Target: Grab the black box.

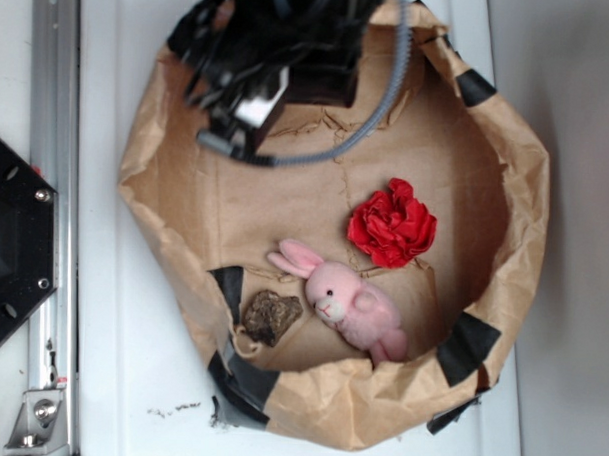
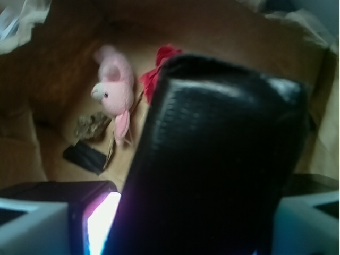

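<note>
The exterior view showed, from left to right: a black mount (image 1: 9, 243) beside a metal rail (image 1: 50, 219) on the white counter (image 1: 119, 382); then the brown paper bag (image 1: 507, 155), opened wide and patched with black tape; inside it lay a brown lumpy piece (image 1: 271, 315) near the lower left wall, a pink plush rabbit (image 1: 347, 302) just beside it, and a red paper ball (image 1: 392, 223) further right. The arm (image 1: 275, 57) hung over the bag's upper left part with a grey cable (image 1: 373, 115) looping beneath it; the jaws themselves could not be made out there.

In the wrist view the gripper (image 2: 207, 212) sat at the lower edge; 1 grey finger (image 2: 32, 228) showed at the left and 1 at the right. The black box (image 2: 218, 164) stood between them, filling most of the picture, its glossy wrinkled face tilted; the jaws were closed against its sides, and the box was raised above the bag floor. Behind it the rabbit, the lumpy piece and the red ball lay on the floor.
</note>
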Controlling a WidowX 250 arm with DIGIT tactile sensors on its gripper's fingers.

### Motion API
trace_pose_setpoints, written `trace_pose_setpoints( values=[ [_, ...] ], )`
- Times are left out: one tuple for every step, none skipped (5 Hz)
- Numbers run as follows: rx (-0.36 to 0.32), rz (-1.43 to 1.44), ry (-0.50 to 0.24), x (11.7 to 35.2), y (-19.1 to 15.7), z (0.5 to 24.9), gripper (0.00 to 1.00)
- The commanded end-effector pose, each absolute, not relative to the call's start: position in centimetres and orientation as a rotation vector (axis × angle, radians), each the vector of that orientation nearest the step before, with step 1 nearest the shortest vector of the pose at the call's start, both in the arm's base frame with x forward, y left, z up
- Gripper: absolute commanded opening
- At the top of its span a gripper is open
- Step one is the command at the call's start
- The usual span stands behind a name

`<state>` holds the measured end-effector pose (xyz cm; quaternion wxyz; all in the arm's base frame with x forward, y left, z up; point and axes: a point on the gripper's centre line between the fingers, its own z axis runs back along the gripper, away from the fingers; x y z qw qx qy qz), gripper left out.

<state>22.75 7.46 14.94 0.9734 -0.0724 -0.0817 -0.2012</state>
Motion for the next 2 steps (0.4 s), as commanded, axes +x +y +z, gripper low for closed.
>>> trace_pose_setpoints(
  values=[
    [0.043, -0.348, -0.103, 22.69, 4.98, 15.42, 0.0],
    [0.025, -0.29, 0.001, 23.34, 4.0, 14.79, 0.0]
  ],
)
